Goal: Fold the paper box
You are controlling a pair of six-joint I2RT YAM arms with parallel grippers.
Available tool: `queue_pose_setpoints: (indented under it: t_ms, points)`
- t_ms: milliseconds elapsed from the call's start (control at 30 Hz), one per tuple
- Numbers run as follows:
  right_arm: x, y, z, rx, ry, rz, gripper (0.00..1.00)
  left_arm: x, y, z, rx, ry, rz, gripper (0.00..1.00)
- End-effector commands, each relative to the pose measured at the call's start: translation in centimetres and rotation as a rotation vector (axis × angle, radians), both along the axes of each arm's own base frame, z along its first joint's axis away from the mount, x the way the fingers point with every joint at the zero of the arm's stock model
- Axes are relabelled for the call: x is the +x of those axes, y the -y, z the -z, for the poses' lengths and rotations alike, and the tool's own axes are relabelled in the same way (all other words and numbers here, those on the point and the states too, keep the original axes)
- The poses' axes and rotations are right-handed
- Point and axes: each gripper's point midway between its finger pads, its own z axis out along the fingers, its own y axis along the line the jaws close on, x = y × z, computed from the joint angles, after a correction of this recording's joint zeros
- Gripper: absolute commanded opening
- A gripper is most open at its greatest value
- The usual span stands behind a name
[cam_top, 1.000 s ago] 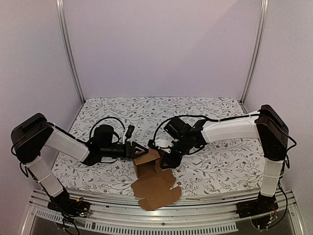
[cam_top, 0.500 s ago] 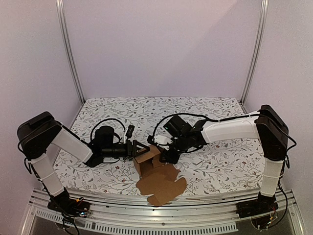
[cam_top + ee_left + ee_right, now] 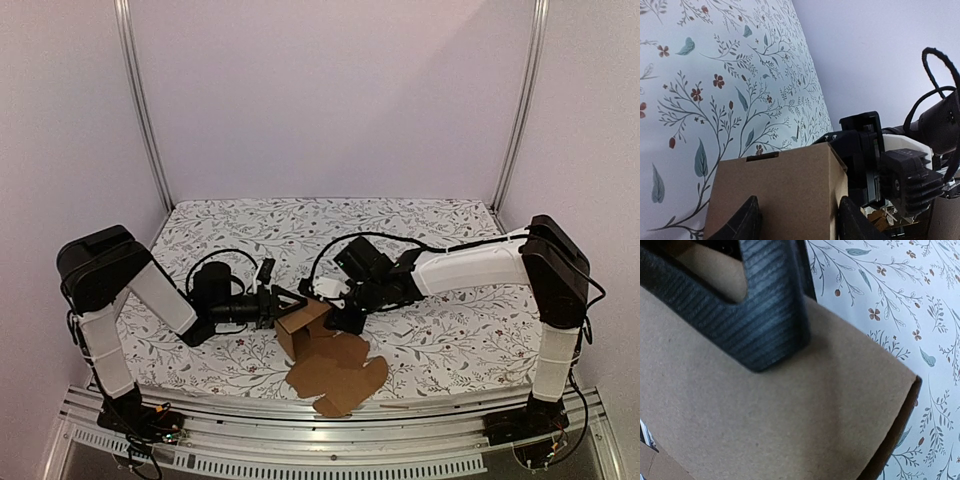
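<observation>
Top camera: two robot arms meet over the paper box [image 3: 330, 360], which lies half-formed on the flowered table [image 3: 450, 340] near its front edge. One end of the box is raised into walls, and the flaps on its near side lie flat and spread. The left gripper [image 3: 283, 303] is at the box's left wall. The right gripper [image 3: 340, 315] reaches in over the box's far right corner.

Left wrist camera: a plain brown wall of the box stands upright straight ahead, with a short slit [image 3: 762, 156] near its top edge. The two fingers [image 3: 747, 222] stand apart in front of the wall, and the box is caught between them. The right arm's black wrist shows just beyond the box.

Right wrist camera: one ribbed finger [image 3: 765, 325] lies flat on a broad cardboard panel, and the tablecloth shows past the panel's edge. The finger's partner is hidden, so I cannot tell whether this pair is clamped on the panel or only pressing it.

The step in hand looks like raising and squaring the walls, the left arm steadying and the right working a panel. The next move would call for a firm brace on the raised wall while the flat flaps are lifted and a tab is steered into the slit.
</observation>
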Motion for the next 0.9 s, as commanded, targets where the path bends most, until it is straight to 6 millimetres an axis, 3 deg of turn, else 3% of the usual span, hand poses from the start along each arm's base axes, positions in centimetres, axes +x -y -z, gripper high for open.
queue_pose_setpoints:
  t_ms: [0,267,433,567,700,833,867]
  points:
    - [1.0,-2.2,-2.2,0.083,0.064,0.0,0.25,-0.8,-0.1,0.3,0.003,-0.03,0.031,0.52]
    - [2.1,-2.1,-3.2,0.124,0.008,0.107,0.1,-0.5,-0.5,-0.4,0.047,-0.023,0.006,0.53]
    - [2.0,-1.7,-3.4,0.09,-0.007,0.112,0.06,0.1,-1.0,-2.3,0.052,0.005,-0.039,0.55]
    - [1.7,0.2,-4.8,0.003,0.0,0.061,0.04,0.4,-2.4,-4.2,0.144,0.052,-0.083,0.58]
    - [0.7,2.9,-6.4,-0.135,0.007,-0.016,0.04,0.7,-5.4,-6.0,0.336,0.142,-0.171,0.66]
    - [-1.3,6.1,-7.0,-0.333,-0.054,-0.128,0.05,0.3,-7.9,-7.3,0.416,0.181,-0.223,0.67]
    - [-2.7,7.7,-6.6,-0.42,-0.116,-0.166,0.05,0.0,-8.5,-7.3,0.435,0.18,-0.228,0.67]
